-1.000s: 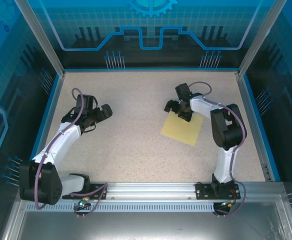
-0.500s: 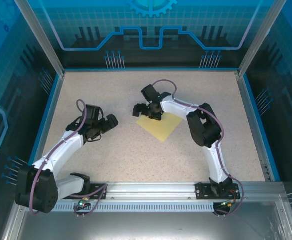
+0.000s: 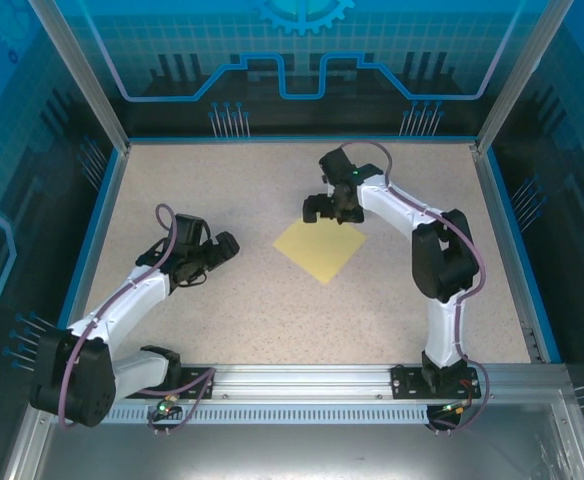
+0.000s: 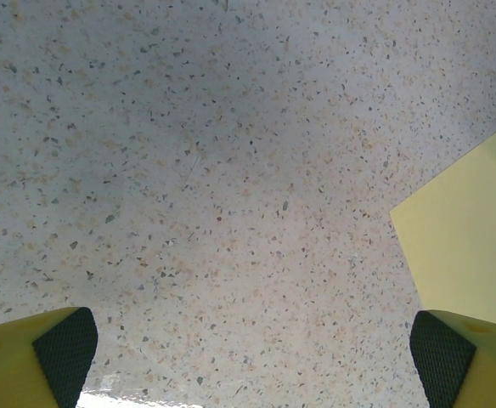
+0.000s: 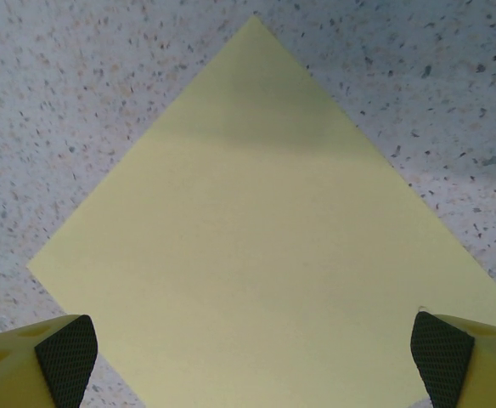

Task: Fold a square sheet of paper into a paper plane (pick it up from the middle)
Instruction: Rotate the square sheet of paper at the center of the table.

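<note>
The square sheet of paper point(image 3: 320, 250) is pale yellow and lies flat and unfolded near the table's middle, turned like a diamond. My right gripper point(image 3: 331, 212) hovers open just beyond its far corner. In the right wrist view the sheet point(image 5: 265, 255) spreads under and between the wide-apart fingertips point(image 5: 65, 357) of this gripper point(image 5: 252, 365), which hold nothing. My left gripper point(image 3: 214, 260) is open to the left of the sheet, apart from it. In the left wrist view one corner of the sheet point(image 4: 473, 246) shows at the right, beside the empty gripper point(image 4: 252, 365). No paper plane is in view.
The speckled tabletop point(image 3: 272, 190) is bounded by blue walls point(image 3: 92, 230) on the left, right and far sides. A metal rail point(image 3: 302, 378) carrying both arm bases runs along the near edge.
The right arm swept the sheet leftward from the right side to the middle, turning it, then drew back to its far corner. The left arm shifted slightly toward the centre.
</note>
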Robot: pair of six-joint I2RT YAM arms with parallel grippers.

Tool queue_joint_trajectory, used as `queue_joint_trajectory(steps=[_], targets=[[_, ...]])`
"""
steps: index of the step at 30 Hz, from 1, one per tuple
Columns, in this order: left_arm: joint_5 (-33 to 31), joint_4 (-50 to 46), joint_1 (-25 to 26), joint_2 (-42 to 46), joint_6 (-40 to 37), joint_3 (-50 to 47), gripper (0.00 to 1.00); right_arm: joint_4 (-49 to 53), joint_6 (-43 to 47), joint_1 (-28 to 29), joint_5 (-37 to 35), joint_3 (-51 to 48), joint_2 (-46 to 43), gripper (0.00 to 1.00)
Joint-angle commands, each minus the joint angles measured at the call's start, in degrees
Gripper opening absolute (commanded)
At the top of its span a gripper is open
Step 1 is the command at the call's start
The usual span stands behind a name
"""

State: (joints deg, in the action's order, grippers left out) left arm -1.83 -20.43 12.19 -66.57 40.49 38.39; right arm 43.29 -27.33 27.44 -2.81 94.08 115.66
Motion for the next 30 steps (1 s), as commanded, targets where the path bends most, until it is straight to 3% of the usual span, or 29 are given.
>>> queue_joint_trajectory(steps=[1, 6, 13, 24, 30], targets=[[0.3, 0.8, 0.6, 0.5, 0.7, -0.5, 0.99, 2.9, 5.8, 0.5, -0.3, 2.7, 4.4, 0.99], [0.0, 0.6, 1.2, 0.1, 0.8, -0.3, 0.99, 5.7, 7.4, -0.8, 1.5, 6.2, 9.7, 0.99], [2.0, 1.1, 1.8, -1.6, 0.4, 0.5, 0.99, 6.6, -0.8, -1.5, 1.2, 2.8, 10.3, 0.99], [4.7, 3.8, 3.1, -8.4, 0.3, 2.9, 0.99, 1.9, -15.2, 1.1, 3.7, -21.8, -5.0, 0.99], [5.2, 5.0, 4.2, -11.3, 0.6, 4.5, 0.99, 5.9, -6.7, 2.6, -1.4, -16.8, -8.2, 0.99]])
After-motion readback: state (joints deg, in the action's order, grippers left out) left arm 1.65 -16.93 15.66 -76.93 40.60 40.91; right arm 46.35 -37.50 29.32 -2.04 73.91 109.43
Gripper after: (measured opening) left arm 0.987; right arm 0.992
